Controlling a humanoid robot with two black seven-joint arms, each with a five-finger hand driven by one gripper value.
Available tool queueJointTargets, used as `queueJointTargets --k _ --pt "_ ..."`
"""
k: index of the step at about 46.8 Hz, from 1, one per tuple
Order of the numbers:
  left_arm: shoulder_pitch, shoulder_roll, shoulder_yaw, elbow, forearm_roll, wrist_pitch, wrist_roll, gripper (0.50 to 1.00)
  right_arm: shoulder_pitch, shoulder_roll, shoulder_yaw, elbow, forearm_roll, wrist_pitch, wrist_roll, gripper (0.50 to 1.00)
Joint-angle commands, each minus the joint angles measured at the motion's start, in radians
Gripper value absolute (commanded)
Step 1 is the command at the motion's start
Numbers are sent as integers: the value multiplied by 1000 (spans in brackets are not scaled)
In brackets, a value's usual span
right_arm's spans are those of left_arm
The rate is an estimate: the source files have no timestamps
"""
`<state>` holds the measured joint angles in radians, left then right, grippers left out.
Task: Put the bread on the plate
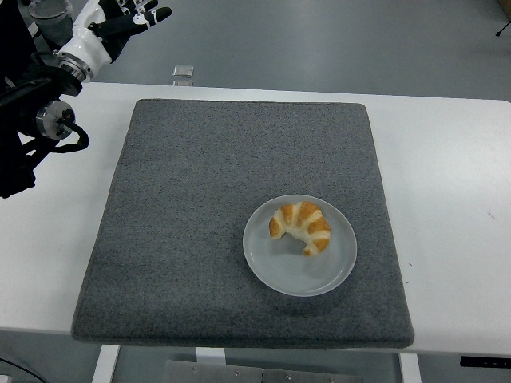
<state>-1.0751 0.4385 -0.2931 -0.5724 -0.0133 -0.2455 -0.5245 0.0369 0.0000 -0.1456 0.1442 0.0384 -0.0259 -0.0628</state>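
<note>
The robot's left hand [128,17] hangs empty, fingers spread, beyond the table's [455,159] far left corner. On the grey mat [200,199], toward its near right corner, the bread [301,227] lies wholly on the plate [279,271]. Placement looks done; a good finish is simply steering the arm clear of the mat.

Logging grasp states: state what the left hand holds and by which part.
Nothing. The left hand is open and empty at the top left; the croissant lies on the plate.
</note>
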Motion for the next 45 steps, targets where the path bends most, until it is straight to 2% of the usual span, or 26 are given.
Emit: queueJointTargets --k 1,11,24,45 --pt "11 0 -1 9 -1 -12 1 992 0 0 0 0 0 1 0 932" --pt "26 -1 0 8 -33 -15 26 992 0 0 0 0 0 1 0 932" --pt "27 -1 0 6 -33 -57 23 992 0 0 -2 0 0 1 0 932" --pt "41 -4 -1 8 -33 -61 23 992 0 0 -3 0 -3 1 0 930"
